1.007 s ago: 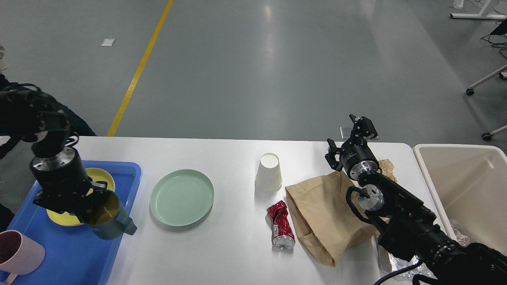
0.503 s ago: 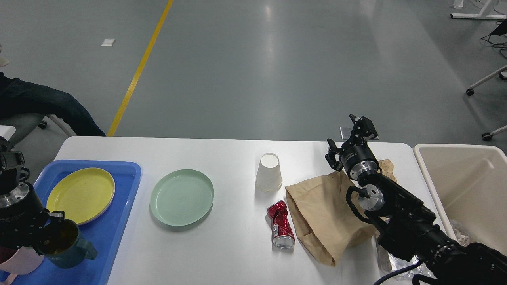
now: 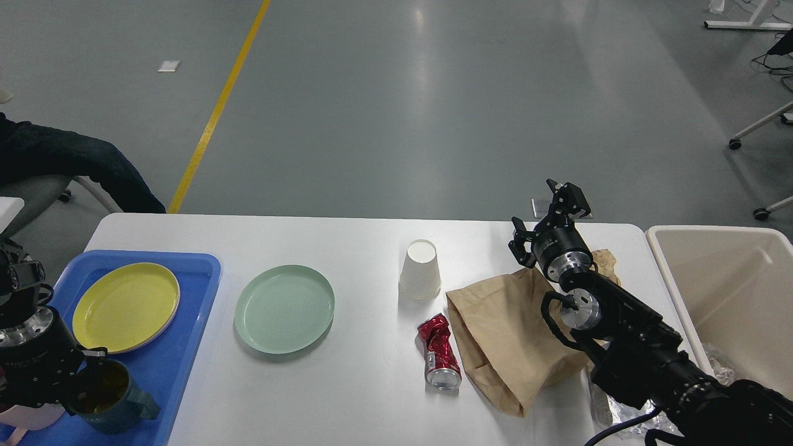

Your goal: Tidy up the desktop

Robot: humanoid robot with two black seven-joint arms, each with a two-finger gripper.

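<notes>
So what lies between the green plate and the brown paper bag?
In the head view, an upside-down white paper cup and a crushed red can lie between green plate and paper bag.

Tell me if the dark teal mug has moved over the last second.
Yes. The dark teal mug went from beside the yellow plate toward the near left corner of the blue tray, carried by the left gripper.
</notes>
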